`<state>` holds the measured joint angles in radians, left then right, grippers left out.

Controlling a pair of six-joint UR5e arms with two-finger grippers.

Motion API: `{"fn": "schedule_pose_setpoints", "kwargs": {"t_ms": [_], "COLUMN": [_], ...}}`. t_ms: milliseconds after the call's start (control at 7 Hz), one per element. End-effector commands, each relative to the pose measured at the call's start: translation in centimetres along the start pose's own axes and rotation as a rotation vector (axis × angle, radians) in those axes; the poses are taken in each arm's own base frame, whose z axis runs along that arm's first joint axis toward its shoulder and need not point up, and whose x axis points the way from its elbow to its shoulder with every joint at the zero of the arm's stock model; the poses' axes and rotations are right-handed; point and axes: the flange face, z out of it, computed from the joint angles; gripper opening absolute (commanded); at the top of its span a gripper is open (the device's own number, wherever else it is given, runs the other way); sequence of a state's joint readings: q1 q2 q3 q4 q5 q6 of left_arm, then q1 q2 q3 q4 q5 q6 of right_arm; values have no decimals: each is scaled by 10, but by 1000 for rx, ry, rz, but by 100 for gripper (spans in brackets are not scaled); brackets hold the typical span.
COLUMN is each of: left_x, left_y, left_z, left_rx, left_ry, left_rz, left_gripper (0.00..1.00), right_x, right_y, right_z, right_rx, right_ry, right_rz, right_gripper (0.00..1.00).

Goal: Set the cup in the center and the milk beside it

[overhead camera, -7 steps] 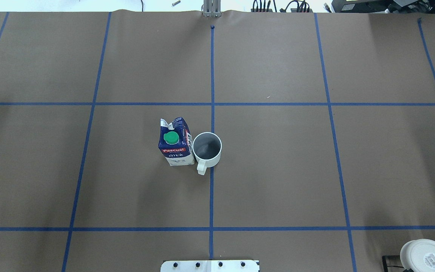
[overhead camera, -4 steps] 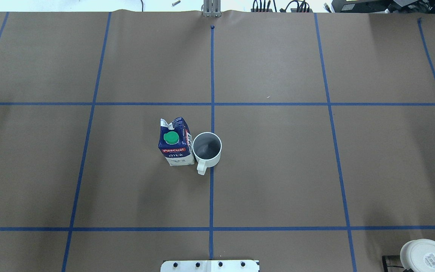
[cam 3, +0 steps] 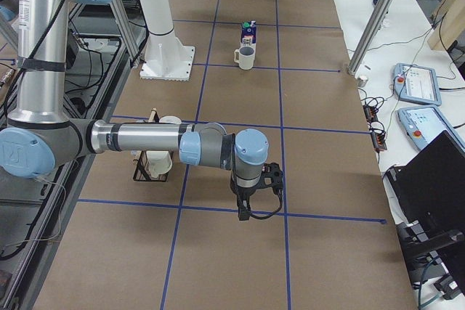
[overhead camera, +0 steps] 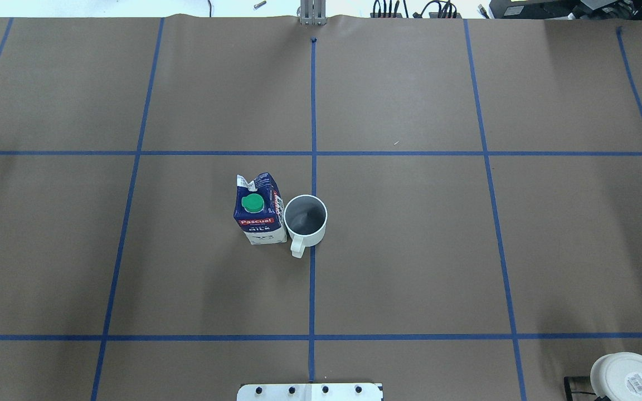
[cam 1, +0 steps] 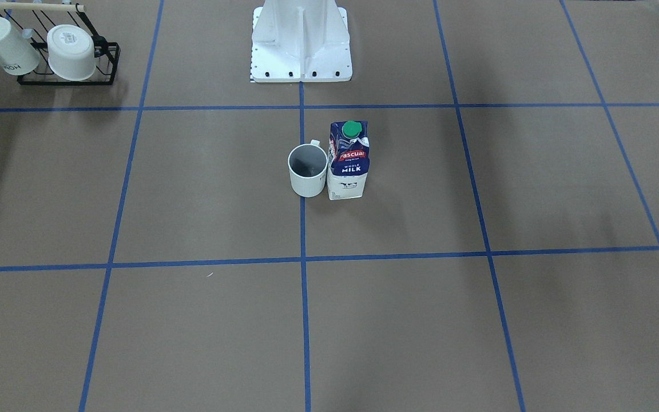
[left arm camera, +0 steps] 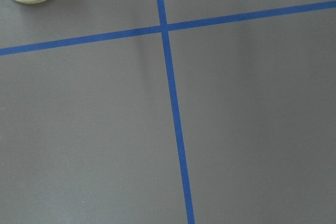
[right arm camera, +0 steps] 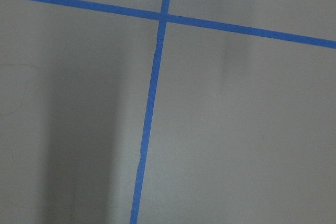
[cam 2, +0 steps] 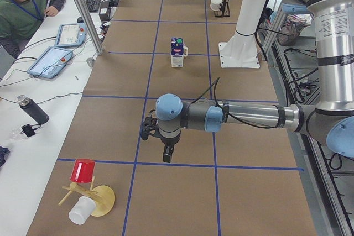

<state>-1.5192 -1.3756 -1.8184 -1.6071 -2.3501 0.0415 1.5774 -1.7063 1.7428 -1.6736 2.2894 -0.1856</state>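
You see the cup (overhead camera: 305, 220) upright in the center (overhead camera: 399, 245), far from every edge of the table (overhead camera: 577, 83), the milk (overhead camera: 259, 209) just beside it, while the left gripper (cam 2: 167, 156) and right gripper (cam 3: 244, 210) hang near opposite ends, touching nothing, open or closed you cannot tell.

milk carton (cam 1: 349, 163): one
white mugs: four, the cup (cam 1: 308, 170), two on the wire rack and one on a wooden stand
wire rack (cam 1: 66, 82): one
robot arms: two, left arm (cam 2: 254, 115) and right arm (cam 3: 138, 138)
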Motion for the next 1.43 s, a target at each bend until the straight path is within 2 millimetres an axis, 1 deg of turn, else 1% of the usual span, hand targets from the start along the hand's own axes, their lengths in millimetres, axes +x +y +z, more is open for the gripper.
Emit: {"fn": "schedule_pose_setpoints", "kwargs": {"t_ms": [0, 286, 571, 1286], "left_x": [-1, -1, 2, -4], "left_y": [2, 2, 0, 4], "left_z": [-1, -1, -7, -1], "left_rx": [2, 3, 14, 0], "left_ry": [1, 1, -3, -4], "left_rz": [-5, -4, 4, -10], "left_gripper": [98, 98, 98, 98], "right_x": [2, 4, -2, -1], "right_y": [2, 4, 2, 4], "right_z": [2, 4, -1, -2], "right_rx": [-4, -12, 1, 2], "right_ry": [0, 5, 1, 12], "right_rz": [3, 5, -9, -9], "right_gripper": [100, 100, 100, 100]}}
